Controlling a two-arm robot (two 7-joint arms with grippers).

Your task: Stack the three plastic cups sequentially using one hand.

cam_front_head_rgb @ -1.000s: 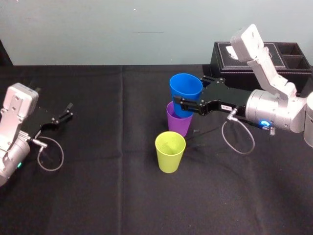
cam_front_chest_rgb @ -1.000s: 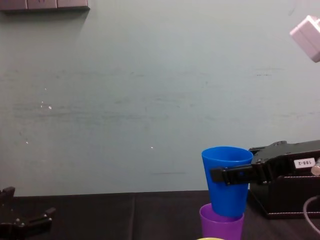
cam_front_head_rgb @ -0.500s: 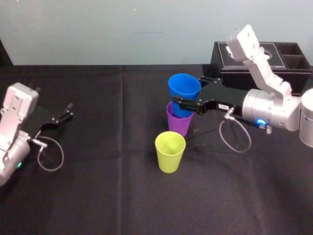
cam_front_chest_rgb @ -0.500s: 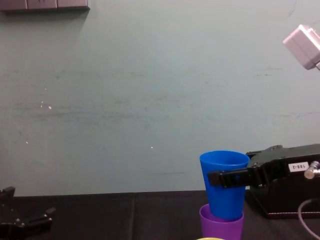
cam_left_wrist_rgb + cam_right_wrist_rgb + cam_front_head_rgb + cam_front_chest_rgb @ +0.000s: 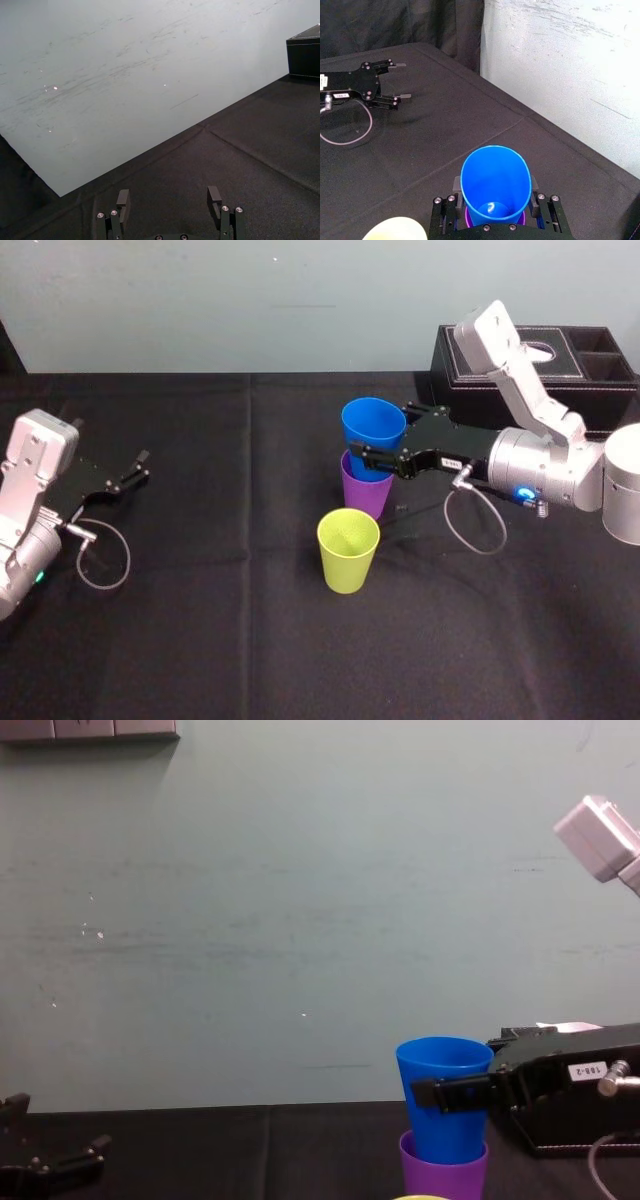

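My right gripper (image 5: pixel 372 453) is shut on the blue cup (image 5: pixel 372 432), one finger on each side of it. The blue cup's base sits inside the mouth of the purple cup (image 5: pixel 366 495), which stands upright on the black table. In the chest view the blue cup (image 5: pixel 443 1105) sits partway down in the purple cup (image 5: pixel 444 1174). From the right wrist view the blue cup (image 5: pixel 495 187) stands between my fingers with the purple rim just below it. The yellow-green cup (image 5: pixel 348 548) stands alone, nearer me. My left gripper (image 5: pixel 133 470) rests open at the far left.
A black tissue box (image 5: pixel 540 365) stands at the back right, behind my right arm. A cable loop (image 5: pixel 470 525) hangs under the right wrist. The black cloth (image 5: pixel 230 630) covers the table in front and to the left.
The right gripper has lowered the blue cup further into the purple cup and drifted slightly left. The left arm has not moved.
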